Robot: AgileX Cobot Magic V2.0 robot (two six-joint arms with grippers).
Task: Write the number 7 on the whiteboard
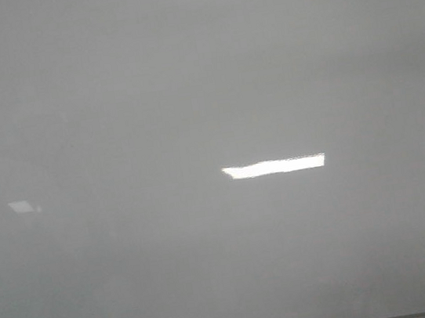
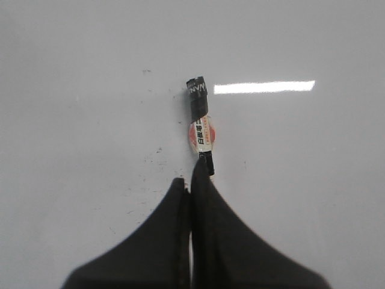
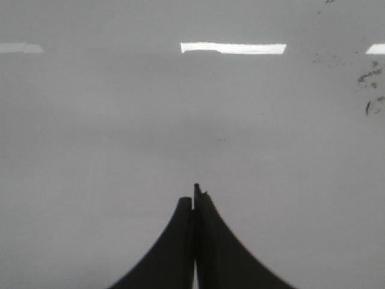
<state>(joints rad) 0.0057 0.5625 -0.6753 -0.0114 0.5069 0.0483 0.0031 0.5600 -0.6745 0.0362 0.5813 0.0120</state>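
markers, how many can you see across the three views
1. The marker is clamped in the left tool, pointing out over the whiteboard. The right tool is shut on nothing. The front view shows none; others may lie outside the views.

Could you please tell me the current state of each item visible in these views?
whiteboard: blank in the front view, no 7 drawn; faint dark smudges show in the wrist views.
marker: held, sticking out past the fingertips.
left tool: shut on the marker.
right tool: shut, holding nothing.
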